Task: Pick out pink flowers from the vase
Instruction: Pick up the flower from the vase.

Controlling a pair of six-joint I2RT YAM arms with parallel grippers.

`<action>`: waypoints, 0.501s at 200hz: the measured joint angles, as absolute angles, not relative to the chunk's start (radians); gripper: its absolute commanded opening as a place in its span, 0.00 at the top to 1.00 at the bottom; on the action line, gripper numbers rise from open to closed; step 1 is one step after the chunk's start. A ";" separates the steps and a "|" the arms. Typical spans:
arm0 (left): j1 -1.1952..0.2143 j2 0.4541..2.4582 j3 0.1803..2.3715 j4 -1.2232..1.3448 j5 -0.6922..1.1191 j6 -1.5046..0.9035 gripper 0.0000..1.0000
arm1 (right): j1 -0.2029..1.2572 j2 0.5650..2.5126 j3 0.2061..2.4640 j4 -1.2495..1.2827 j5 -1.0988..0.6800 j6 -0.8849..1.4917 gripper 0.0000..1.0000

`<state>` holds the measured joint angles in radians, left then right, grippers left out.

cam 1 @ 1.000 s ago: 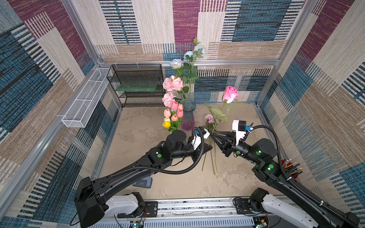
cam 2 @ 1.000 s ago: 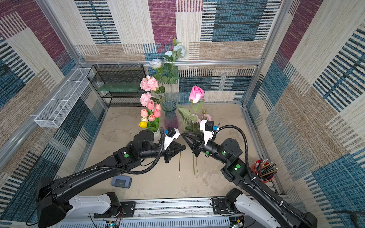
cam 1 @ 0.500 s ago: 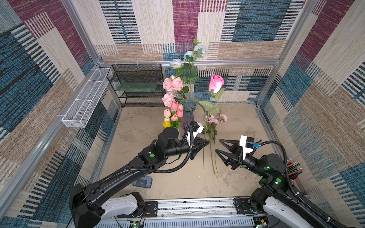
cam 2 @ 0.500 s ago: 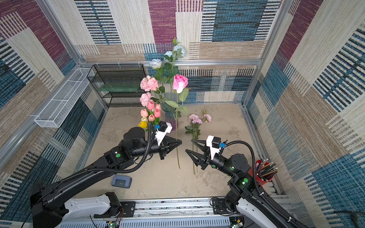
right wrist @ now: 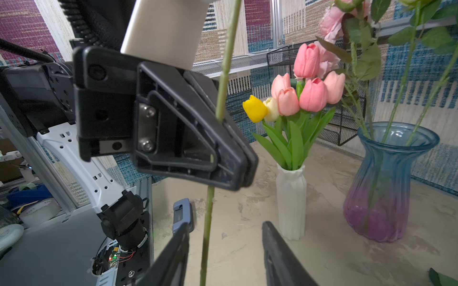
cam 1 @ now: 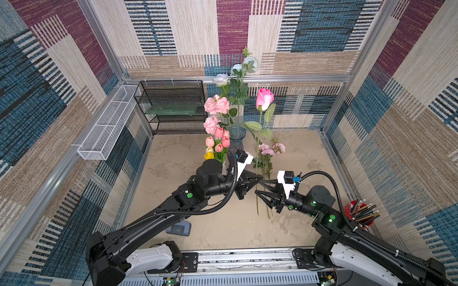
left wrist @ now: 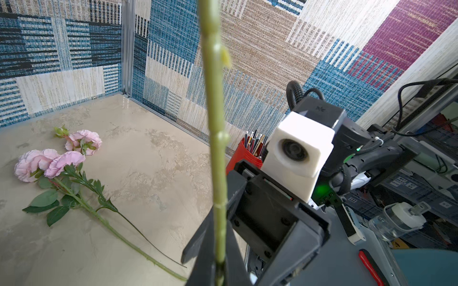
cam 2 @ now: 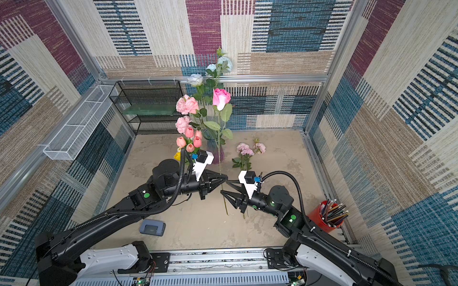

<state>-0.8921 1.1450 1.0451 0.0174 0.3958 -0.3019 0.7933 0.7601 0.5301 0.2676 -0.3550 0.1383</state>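
My left gripper point(cam 1: 260, 177) point(cam 2: 225, 177) point(left wrist: 219, 260) is shut on the green stem of the hot-pink rose point(cam 1: 264, 99) point(cam 2: 221, 98) and holds it upright beside the blue-purple glass vase point(cam 1: 237, 137) point(cam 2: 212, 142) point(right wrist: 386, 183). My right gripper point(cam 1: 258, 187) point(cam 2: 224, 187) point(right wrist: 225, 225) is open just below it. The stem point(right wrist: 205, 247) runs between its jaws, touching neither. Pale-pink peonies point(cam 1: 216, 105) point(cam 2: 187, 105) stand in the vase with blue-white roses point(cam 1: 220, 79). A pale-pink sprig point(cam 1: 269, 149) point(cam 2: 247, 148) point(left wrist: 49, 161) lies on the table.
Salmon-pink, white and yellow tulips point(cam 1: 218, 143) point(right wrist: 307, 91) stand in a small white vase point(right wrist: 291, 198) left of the glass vase. At the back are a black wire shelf point(cam 1: 173, 106) and a white wire basket point(cam 1: 106, 131). A red pencil cup point(cam 1: 360, 214) stands right; a grey-blue device point(cam 1: 179, 227) lies front left.
The right gripper let go of the rose stem, drew back, then returned under the left gripper with wider jaws around the stem. The left gripper kept the rose, raising it a little.
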 measured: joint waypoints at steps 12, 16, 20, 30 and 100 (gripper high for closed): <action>-0.892 1.145 1.045 0.017 0.394 -0.309 1.00 | 0.797 0.780 0.540 0.268 -0.355 0.139 0.80; -0.892 1.146 1.045 0.017 0.390 -0.311 1.00 | 0.797 0.783 0.540 0.268 -0.355 0.139 0.83; -0.892 1.146 1.045 0.017 0.390 -0.311 1.00 | 0.797 0.784 0.540 0.270 -0.356 0.139 0.85; -0.890 1.147 1.045 0.017 0.382 -0.315 1.00 | 0.799 0.785 0.540 0.273 -0.356 0.139 0.91; -0.891 1.152 1.042 0.024 0.369 -0.331 0.62 | 0.803 0.768 0.556 0.242 -0.318 0.159 1.00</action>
